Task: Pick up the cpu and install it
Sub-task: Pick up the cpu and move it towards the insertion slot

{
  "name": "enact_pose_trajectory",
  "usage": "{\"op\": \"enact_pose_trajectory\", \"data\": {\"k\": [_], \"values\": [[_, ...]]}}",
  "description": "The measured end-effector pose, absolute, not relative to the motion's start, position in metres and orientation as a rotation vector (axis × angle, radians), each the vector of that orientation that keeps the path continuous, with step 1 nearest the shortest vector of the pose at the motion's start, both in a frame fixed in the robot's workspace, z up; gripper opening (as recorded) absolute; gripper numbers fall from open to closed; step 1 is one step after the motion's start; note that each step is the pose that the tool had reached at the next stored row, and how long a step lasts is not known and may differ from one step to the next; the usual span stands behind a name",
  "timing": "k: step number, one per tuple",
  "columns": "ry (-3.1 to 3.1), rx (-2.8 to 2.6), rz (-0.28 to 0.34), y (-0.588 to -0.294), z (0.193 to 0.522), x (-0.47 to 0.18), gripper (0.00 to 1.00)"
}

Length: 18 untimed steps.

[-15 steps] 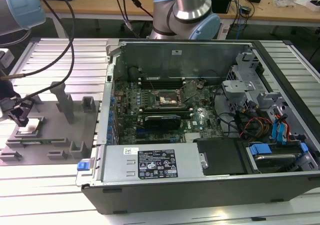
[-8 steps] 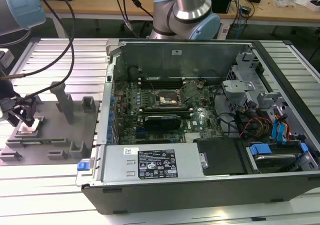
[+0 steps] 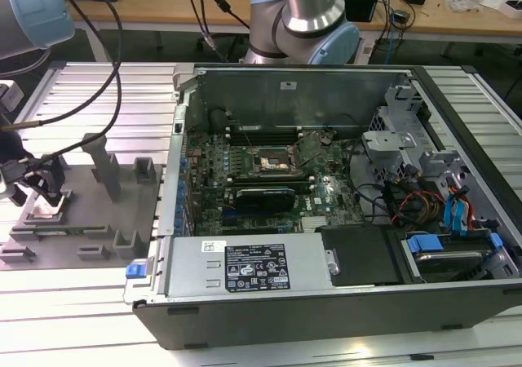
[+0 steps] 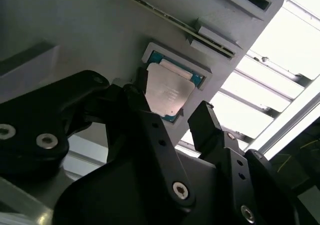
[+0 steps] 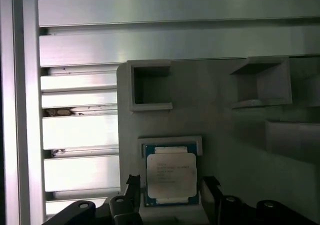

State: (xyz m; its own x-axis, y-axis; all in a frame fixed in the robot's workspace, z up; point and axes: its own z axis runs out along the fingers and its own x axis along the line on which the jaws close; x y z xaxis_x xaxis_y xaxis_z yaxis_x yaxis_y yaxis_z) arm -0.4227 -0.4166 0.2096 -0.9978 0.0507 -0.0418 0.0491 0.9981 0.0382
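While nothing of the install shows as done, the open computer case (image 3: 326, 322) lies with its motherboard bared, and the work looks to be at its very first step. At about nine o'clock from the case in the exterior view lies the grey fixture plate (image 3: 90, 212), and the gripper (image 3: 47, 194) hangs low over it there. Inside the case, toward ten o'clock of its middle, the dark socket (image 3: 273, 165) has no chip in it that I can make out. Pickup, carry and seating are therefore all left to do, by my judgement. In both wrist views the fingers (image 5: 207, 187) stand apart, one on each side of the plate's shallow square recess, clamped on nothing. The cpu (image 5: 171, 175) lies flat in that recess, metal top up, directly between the fingertips and not lifted. Whether either finger touches its rim I cannot tell.
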Motion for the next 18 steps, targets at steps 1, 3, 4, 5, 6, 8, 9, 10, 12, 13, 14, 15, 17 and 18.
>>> {"op": "enact_pose_trajectory", "data": {"k": [1, 3, 4, 5, 6, 8, 9, 10, 12, 13, 14, 15, 17, 18], "values": [[3.095, 0.072, 0.058, -0.417, 0.209, -0.423, 0.60], [3.088, 0.057, 0.058, -0.417, 0.207, -0.423, 0.60], [3.085, 0.047, 0.058, -0.417, 0.206, -0.423, 0.60], [3.083, 0.044, 0.059, -0.417, 0.205, -0.423, 0.60], [3.082, 0.042, 0.059, -0.417, 0.202, -0.423, 0.60], [3.082, 0.032, 0.059, -0.417, 0.199, -0.423, 0.60], [3.082, 0.024, 0.059, -0.417, 0.199, -0.423, 0.60], [3.082, 0.015, 0.059, -0.417, 0.197, -0.423, 0.60], [3.083, 0.012, 0.059, -0.417, 0.196, -0.423, 0.60], [3.083, 0.012, 0.059, -0.416, 0.194, -0.423, 0.60], [3.083, 0.012, 0.059, -0.416, 0.194, -0.423, 0.60], [3.083, 0.012, 0.060, -0.415, 0.194, -0.423, 0.60], [3.083, 0.012, 0.060, -0.414, 0.193, -0.423, 0.60], [3.083, 0.012, 0.060, -0.414, 0.193, -0.423, 0.60]]}}
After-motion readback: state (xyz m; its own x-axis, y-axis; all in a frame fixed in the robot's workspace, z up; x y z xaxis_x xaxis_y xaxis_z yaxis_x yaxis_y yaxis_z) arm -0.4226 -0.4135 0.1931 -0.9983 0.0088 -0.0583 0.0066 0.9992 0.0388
